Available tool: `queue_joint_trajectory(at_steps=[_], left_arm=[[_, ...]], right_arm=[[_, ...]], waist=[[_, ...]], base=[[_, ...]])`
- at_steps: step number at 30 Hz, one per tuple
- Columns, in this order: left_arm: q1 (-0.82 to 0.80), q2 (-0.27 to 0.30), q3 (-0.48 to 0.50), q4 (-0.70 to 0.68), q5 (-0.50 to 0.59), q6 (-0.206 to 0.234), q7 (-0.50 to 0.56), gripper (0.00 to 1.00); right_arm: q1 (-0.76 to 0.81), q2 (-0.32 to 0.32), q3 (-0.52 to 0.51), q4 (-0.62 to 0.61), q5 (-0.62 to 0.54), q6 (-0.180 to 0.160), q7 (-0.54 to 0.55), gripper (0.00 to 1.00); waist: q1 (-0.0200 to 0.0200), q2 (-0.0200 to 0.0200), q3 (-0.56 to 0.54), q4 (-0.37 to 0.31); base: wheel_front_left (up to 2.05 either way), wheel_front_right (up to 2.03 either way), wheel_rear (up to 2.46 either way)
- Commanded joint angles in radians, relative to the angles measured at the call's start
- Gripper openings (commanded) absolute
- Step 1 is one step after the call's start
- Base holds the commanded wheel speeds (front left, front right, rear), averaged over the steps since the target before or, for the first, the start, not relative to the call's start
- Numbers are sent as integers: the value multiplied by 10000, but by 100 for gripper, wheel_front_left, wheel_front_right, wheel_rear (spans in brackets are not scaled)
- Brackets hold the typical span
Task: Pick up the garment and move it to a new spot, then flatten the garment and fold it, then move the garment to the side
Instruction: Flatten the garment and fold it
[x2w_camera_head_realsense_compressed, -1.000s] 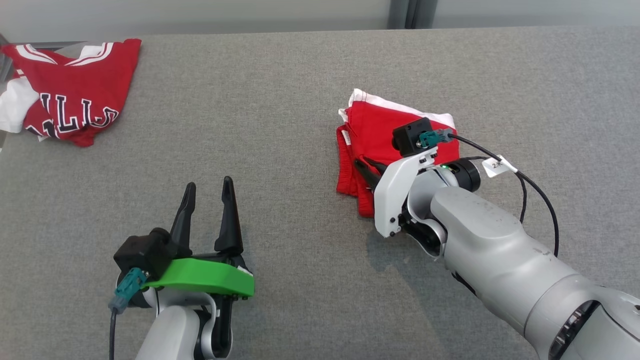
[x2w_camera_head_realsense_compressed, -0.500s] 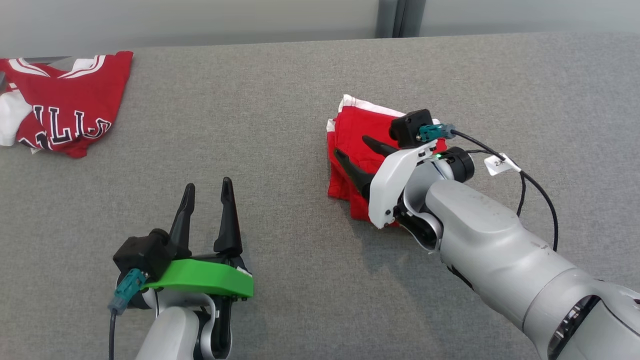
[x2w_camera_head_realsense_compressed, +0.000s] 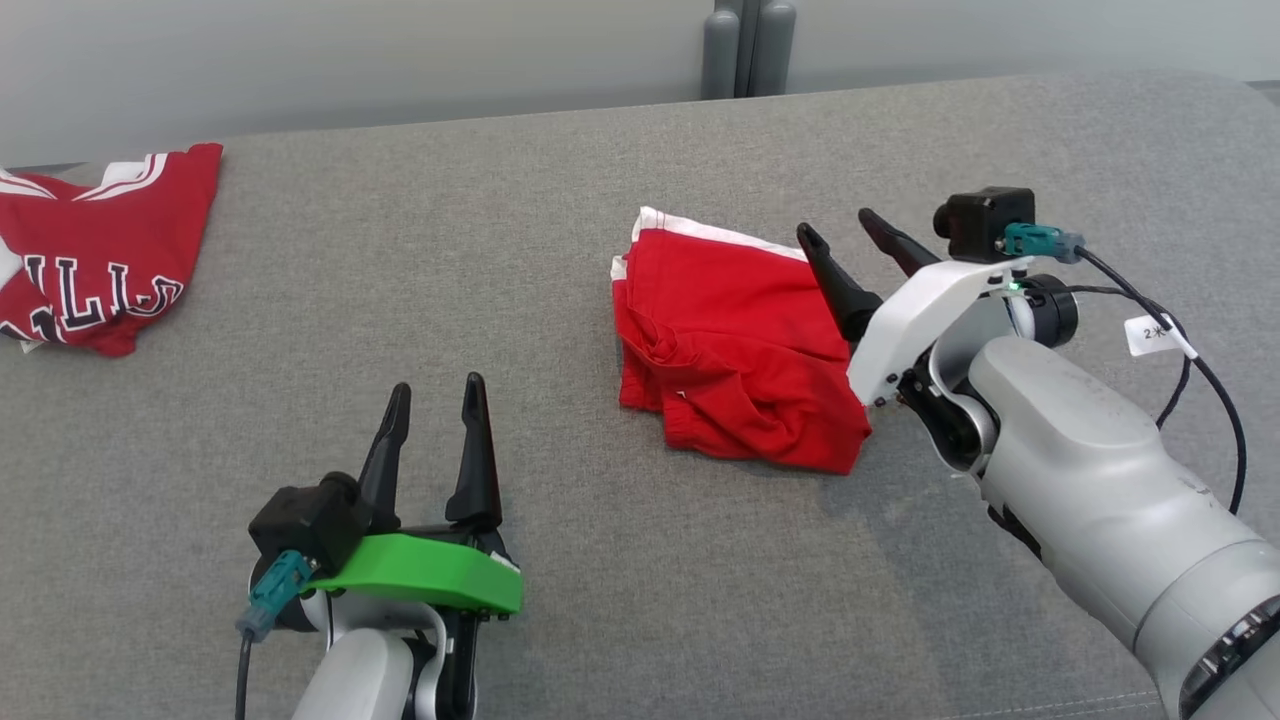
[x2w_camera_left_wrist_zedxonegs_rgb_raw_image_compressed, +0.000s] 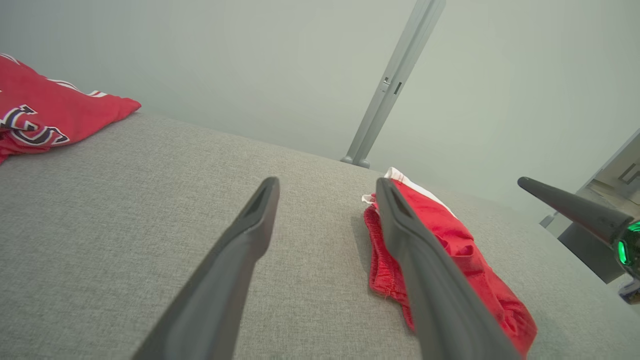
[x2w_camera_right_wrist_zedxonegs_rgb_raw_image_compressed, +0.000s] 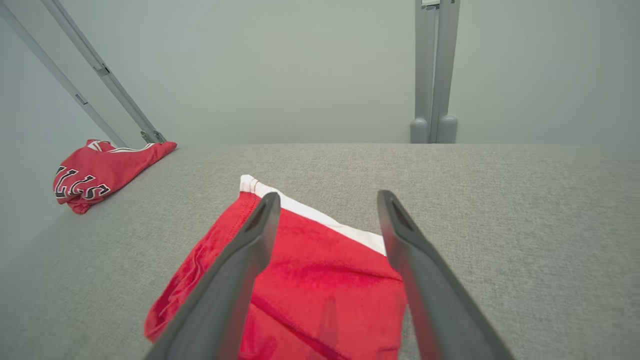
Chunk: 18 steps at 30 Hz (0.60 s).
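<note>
A folded red garment with a white band (x2w_camera_head_realsense_compressed: 735, 340) lies on the grey table, slightly rumpled along its near and left edges. It also appears in the left wrist view (x2w_camera_left_wrist_zedxonegs_rgb_raw_image_compressed: 440, 250) and the right wrist view (x2w_camera_right_wrist_zedxonegs_rgb_raw_image_compressed: 310, 280). My right gripper (x2w_camera_head_realsense_compressed: 840, 232) is open, raised at the garment's right edge with nothing between its fingers. My left gripper (x2w_camera_head_realsense_compressed: 437, 395) stands open over bare table, well left of and nearer than the garment.
A second red garment with black and white lettering (x2w_camera_head_realsense_compressed: 95, 260) lies at the table's far left. A grey post (x2w_camera_head_realsense_compressed: 745, 50) stands behind the far edge. The right arm's black cable with a white tag (x2w_camera_head_realsense_compressed: 1160, 335) hangs at the right.
My right gripper has lifted off the folded garment and drawn back to its right edge, now open. The head camera has shifted, so the whole scene sits lower. The left gripper is unchanged.
</note>
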Motion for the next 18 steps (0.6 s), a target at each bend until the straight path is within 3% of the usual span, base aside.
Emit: queue_joint_trajectory(at_steps=[1, 3, 4, 5, 9, 18], left_arm=[[124, 37, -23, -19, 1, 16, 4, 100], [127, 47, -49, -33, -9, 20, 16, 100], [126, 53, -61, -38, -15, 20, 22, 100], [125, 62, -73, -46, -20, 16, 28, 100], [98, 102, -94, -68, -13, 54, 65, 100], [-46, 142, -158, -124, -54, 72, 79, 100]], right_arm=[[253, -55, -60, -84, -116, 0, -91, 100], [470, -160, -199, -134, -257, 0, -126, 100], [575, -186, -255, -160, -353, 0, -151, 80], [700, -192, -337, -166, -450, 0, -165, 44], [1162, -147, -846, -277, -864, 0, -171, 0], [2042, -23, -1797, -193, -2771, 0, -170, 0]], waist=[[0, 0, -17, -44], [0, 0, -5, -54], [0, 0, 2, -49], [0, 0, 9, -35], [0, 0, 76, 88], [0, 0, 337, 639]], base=[[0, 0, 0], [0, 0, 0], [0, 0, 0], [0, 0, 0], [0, 0, 0], [0, 0, 0]])
